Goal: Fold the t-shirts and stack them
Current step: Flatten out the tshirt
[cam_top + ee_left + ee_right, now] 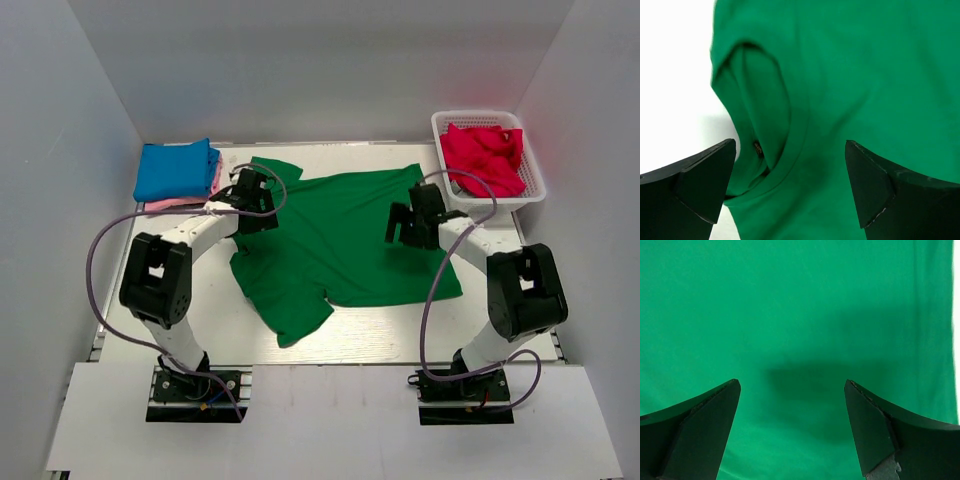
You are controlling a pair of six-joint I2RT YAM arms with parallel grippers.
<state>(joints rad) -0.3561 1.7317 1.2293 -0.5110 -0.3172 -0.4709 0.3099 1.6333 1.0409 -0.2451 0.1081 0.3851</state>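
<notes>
The green shirt [340, 240] is one solid deep green, with no print. The blue shirt [175, 170] is plain bright blue and the pink shirt [170, 204] is pale pink. The red shirt [483, 158] is unpatterned crimson. The basket [532, 192] is white lattice. The table [400, 335] is white. The arms [157, 278] are black and white.

We see both arms bent at the elbow and reaching forward, each one leaning in toward the middle. The left pincer [250, 193] points down with its jaws wide apart and grips nothing. The right pincer [408, 222] is the same: jaws wide, nothing between them.
</notes>
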